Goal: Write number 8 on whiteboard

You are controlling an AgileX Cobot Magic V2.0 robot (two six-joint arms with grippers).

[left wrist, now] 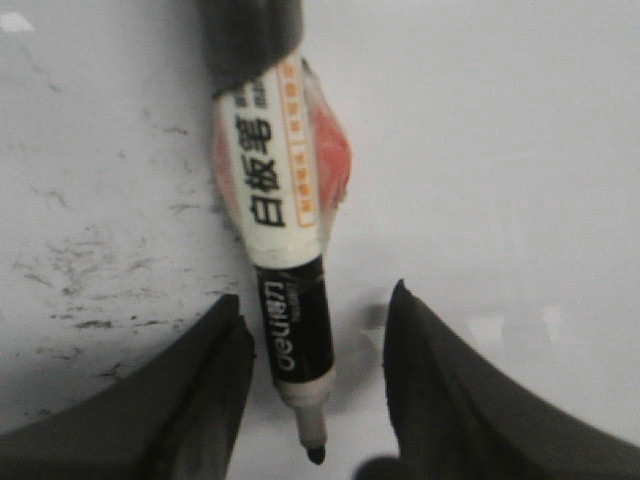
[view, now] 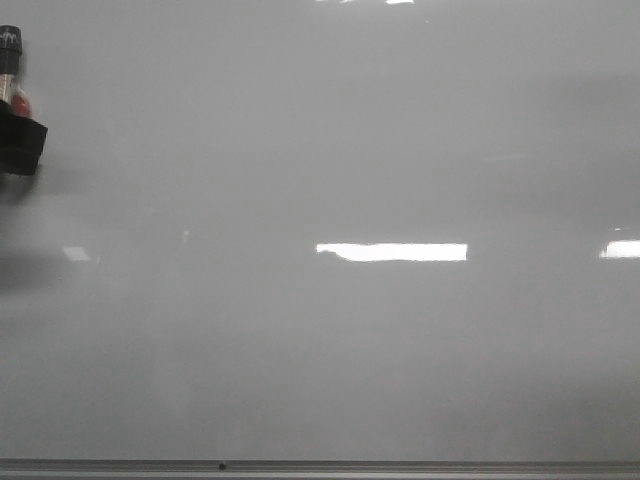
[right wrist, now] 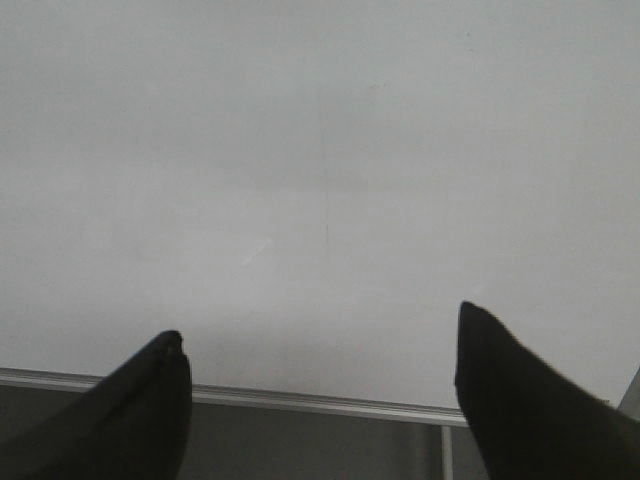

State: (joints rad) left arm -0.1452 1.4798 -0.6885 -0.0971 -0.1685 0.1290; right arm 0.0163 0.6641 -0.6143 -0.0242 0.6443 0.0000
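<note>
Step in hand, judged: pre-writing. No number 8 was visible anywhere on the whiteboard (view: 320,150) in the front view, only bright light reflections mid-frame and at far right, so the stroke work looked not yet begun.

The left gripper (left wrist: 315,400) sat at the upper left edge of the front frame. In the left wrist view a marker (left wrist: 285,250) lay between its fingers (left wrist: 190,400), uncapped tip pointing to the frame bottom. Whether the jaws actually pinched the barrel couldn't be told; a gap showed on the right-hand side. The right gripper (right wrist: 320,390) was spread wide, empty, over the board's lower frame edge.

Next move prob. calls for bringing the tip down to board contact w/ light, steady pressure.

Count: 1 whiteboard, 1 marker, 2 grippers, 0 digits.
</note>
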